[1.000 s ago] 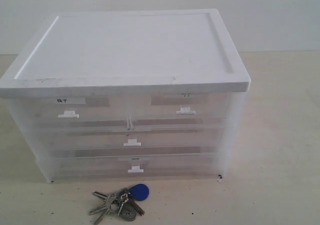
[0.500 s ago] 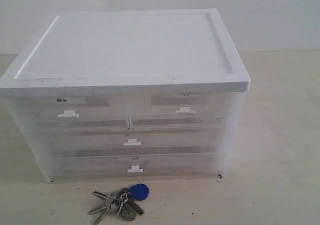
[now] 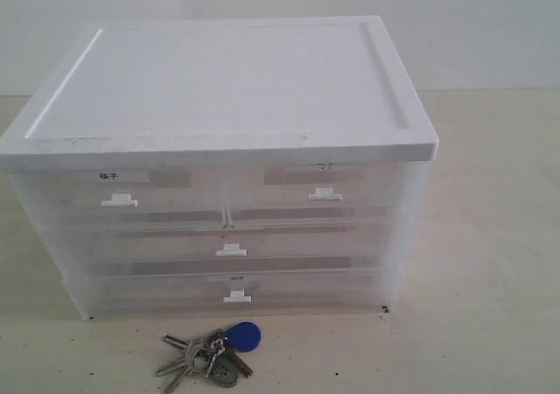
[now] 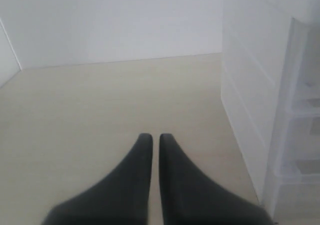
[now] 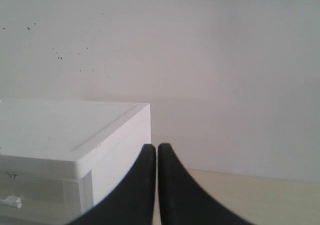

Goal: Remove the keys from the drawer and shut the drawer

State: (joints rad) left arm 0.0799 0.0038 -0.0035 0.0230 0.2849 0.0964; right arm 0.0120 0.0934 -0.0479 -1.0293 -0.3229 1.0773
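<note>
Outside, keys (image 3: 210,356), drawer (image 3: 157,245) shut, labels (image 3: 108,176) illegible

Drawer (image 3: 289,243) interior too hazy, frosted.

Keys (image 3: 207,359) are silver with a blue fob (image 3: 244,334), cabinet (image 3: 227,87) translucent and white-topped, table (image 3: 490,236) beige

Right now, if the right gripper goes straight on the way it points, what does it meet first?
Probably the pale wall: the right gripper points just past a corner of the white drawer cabinet. That gap looks thin and depth is unclear, so it might graze the corner.
</note>
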